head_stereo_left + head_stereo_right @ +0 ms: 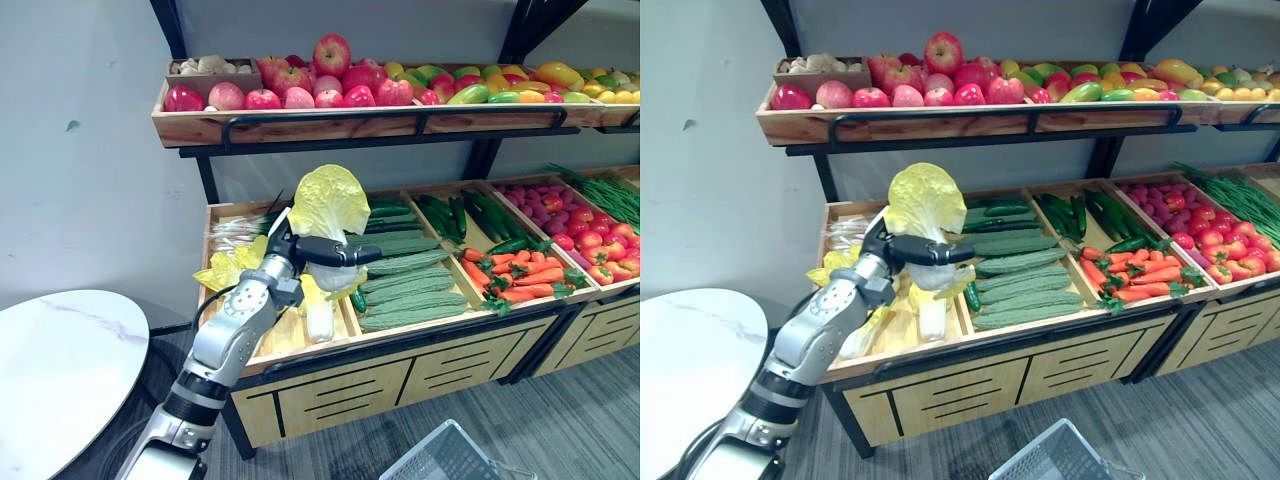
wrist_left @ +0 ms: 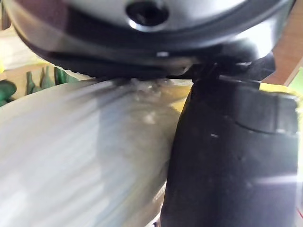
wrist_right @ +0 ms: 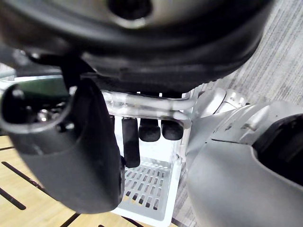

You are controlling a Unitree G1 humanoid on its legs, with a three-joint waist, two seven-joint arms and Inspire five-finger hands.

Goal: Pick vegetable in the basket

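A napa cabbage (image 1: 330,205) with yellow-green leaves and a white stalk is held upright above the left bin of the lower shelf (image 1: 300,345). My left hand (image 1: 300,250) is shut on its stalk, fingers stretched across the front. Up close, the pale stalk (image 2: 71,156) lies against the dark thumb (image 2: 236,156). A grey plastic basket (image 1: 440,460) hangs low in front of the stand. My right hand (image 3: 142,130) curls its fingers over the metal basket handle (image 3: 151,101), and the basket's slotted bottom (image 3: 147,184) lies below.
More cabbages (image 1: 320,315) lie in the left bin. Cucumbers (image 1: 405,285), carrots (image 1: 525,275), tomatoes (image 1: 595,245) and long green stalks (image 1: 600,190) fill the bins to the right. Apples (image 1: 330,80) line the upper shelf. A round white table (image 1: 60,370) stands at lower left.
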